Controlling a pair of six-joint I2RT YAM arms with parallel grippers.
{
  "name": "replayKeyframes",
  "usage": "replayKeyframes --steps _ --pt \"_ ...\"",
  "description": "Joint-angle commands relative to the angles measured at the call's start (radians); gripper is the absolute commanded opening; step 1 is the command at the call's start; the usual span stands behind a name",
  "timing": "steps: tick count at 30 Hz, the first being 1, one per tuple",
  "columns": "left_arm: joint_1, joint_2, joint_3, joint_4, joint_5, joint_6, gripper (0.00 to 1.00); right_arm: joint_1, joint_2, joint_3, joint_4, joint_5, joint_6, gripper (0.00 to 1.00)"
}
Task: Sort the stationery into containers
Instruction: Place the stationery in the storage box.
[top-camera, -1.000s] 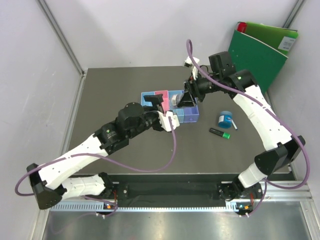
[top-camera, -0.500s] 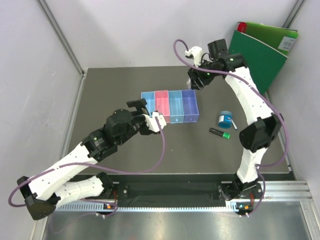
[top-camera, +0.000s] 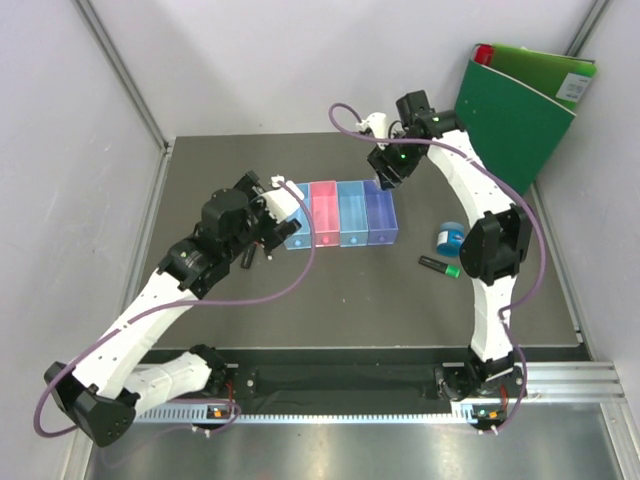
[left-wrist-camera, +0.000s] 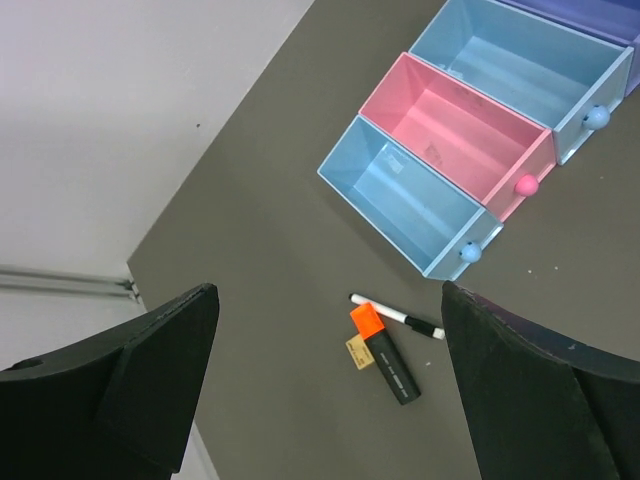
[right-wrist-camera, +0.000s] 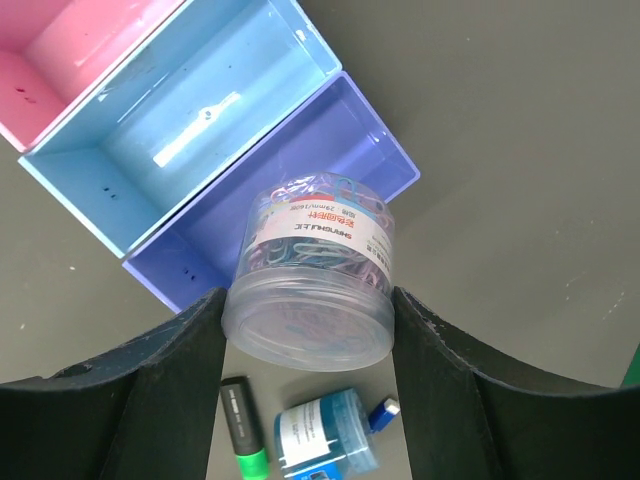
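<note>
The four joined bins (top-camera: 340, 213) stand mid-table: light blue (left-wrist-camera: 410, 195), pink (left-wrist-camera: 460, 130), light blue (right-wrist-camera: 180, 120) and purple (right-wrist-camera: 270, 190), all looking empty. My right gripper (right-wrist-camera: 308, 295) is shut on a clear round jar of paper clips (right-wrist-camera: 310, 290), held above the purple bin's end; it also shows in the top view (top-camera: 385, 168). My left gripper (left-wrist-camera: 328, 295) is open and empty, high above an orange-capped black marker (left-wrist-camera: 385, 350), a thin white pen (left-wrist-camera: 395, 315) and a small tan piece (left-wrist-camera: 357, 350). A green-capped marker (top-camera: 440, 266) and a blue round jar (top-camera: 450, 238) lie right of the bins.
A big green binder (top-camera: 520, 100) leans against the back right wall. A tiny blue piece (right-wrist-camera: 383, 410) lies beside the blue jar. Walls close the table on the left, back and right.
My left gripper swung left, away from the front of the bins. My right gripper carried the jar from over the bins down toward the back, by the purple bin.
</note>
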Motion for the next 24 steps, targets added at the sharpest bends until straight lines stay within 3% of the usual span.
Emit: replayKeyframes --steps 1,17,24 --pt "0.041 -0.003 0.037 0.005 0.06 -0.076 0.97 0.017 0.027 0.046 0.028 0.013 -0.041 0.47" --pt "0.171 -0.006 0.022 0.033 0.14 -0.13 0.97 0.045 0.139 0.049 0.051 0.052 -0.056 0.48" --pt "0.214 -0.004 0.005 0.045 0.206 -0.14 0.97 0.059 0.167 0.049 0.057 0.074 -0.059 0.53"
